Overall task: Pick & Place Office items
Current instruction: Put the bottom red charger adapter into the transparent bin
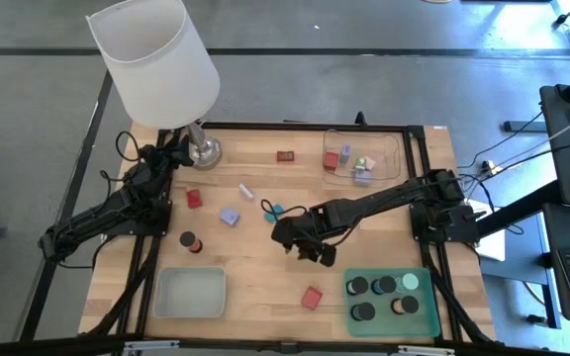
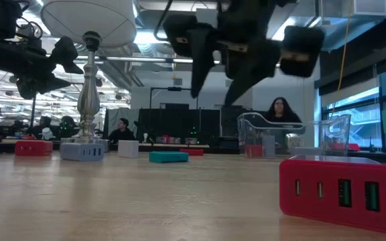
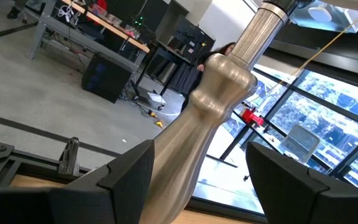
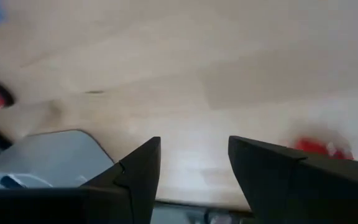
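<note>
Above mid-table: right gripper (image 1: 305, 247), arm stretched leftward, dark fingers (image 4: 135, 171) parted, empty, pointing down at bare wood. Red block (image 1: 312, 298) lies near, toward the green tray (image 1: 426, 321). Back-left: left gripper (image 1: 179, 150), fingers open astride the silver lamp stem (image 3: 210, 118).

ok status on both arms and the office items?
Left tool open around the lamp stem, back left. Right tool open, empty, above mid-table. Red block and other items loose on the table; several already in the green tray. Nothing in the way.
</note>
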